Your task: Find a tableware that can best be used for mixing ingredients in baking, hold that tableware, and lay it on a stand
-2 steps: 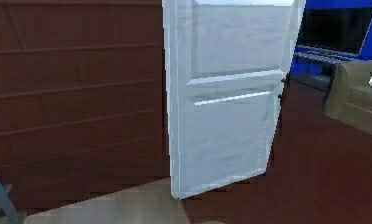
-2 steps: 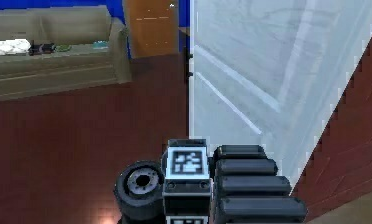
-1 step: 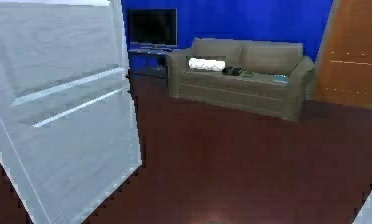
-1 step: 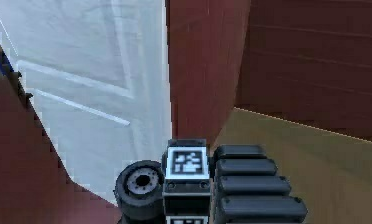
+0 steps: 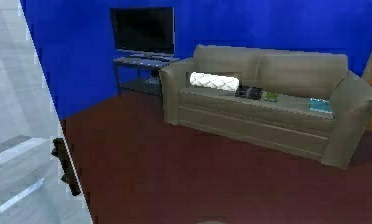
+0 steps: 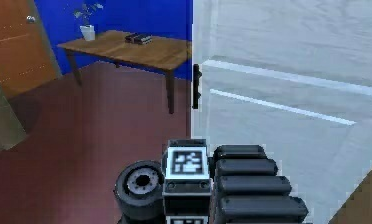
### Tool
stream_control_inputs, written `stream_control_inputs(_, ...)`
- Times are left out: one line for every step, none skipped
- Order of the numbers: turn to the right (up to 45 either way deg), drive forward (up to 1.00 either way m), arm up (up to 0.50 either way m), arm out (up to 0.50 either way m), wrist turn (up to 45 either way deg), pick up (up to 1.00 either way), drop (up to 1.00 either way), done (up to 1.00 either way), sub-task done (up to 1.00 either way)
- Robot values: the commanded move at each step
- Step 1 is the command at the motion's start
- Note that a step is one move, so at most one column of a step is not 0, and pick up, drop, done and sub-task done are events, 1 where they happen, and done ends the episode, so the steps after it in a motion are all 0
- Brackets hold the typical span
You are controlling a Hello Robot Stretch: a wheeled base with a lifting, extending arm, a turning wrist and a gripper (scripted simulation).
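Note:
Low in the arm side view sits the pulled-in arm, with a white marked square (image 6: 186, 163) on top. Left of that square is the gripper (image 6: 140, 188), a dark round body; I cannot make out its far end, so I cannot tell whether it holds anything. A grey TV stand (image 5: 139, 72) carries a dark television (image 5: 143, 29) against the blue wall in the forward view. A wooden table (image 6: 122, 50) in the arm side view bears a potted plant (image 6: 88, 22) and a small dark flat object (image 6: 140, 39).
A white door (image 5: 24, 140) with a dark handle (image 5: 64, 165) stands close at the forward view's left, and the door (image 6: 284, 70) covers the arm side view's right. A brown sofa (image 5: 264, 100) holds a white cushion (image 5: 214, 81) and small items. Dark red floor lies between.

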Motion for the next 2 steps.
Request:
stream_control_inputs(0.0, 0.95, 0.00, 0.00, 0.0, 0.00, 0.00, 0.00, 0.00)
stream_control_inputs(24.0, 0.00, 0.00, 0.00, 0.0, 0.00, 0.00, 0.00, 0.00)
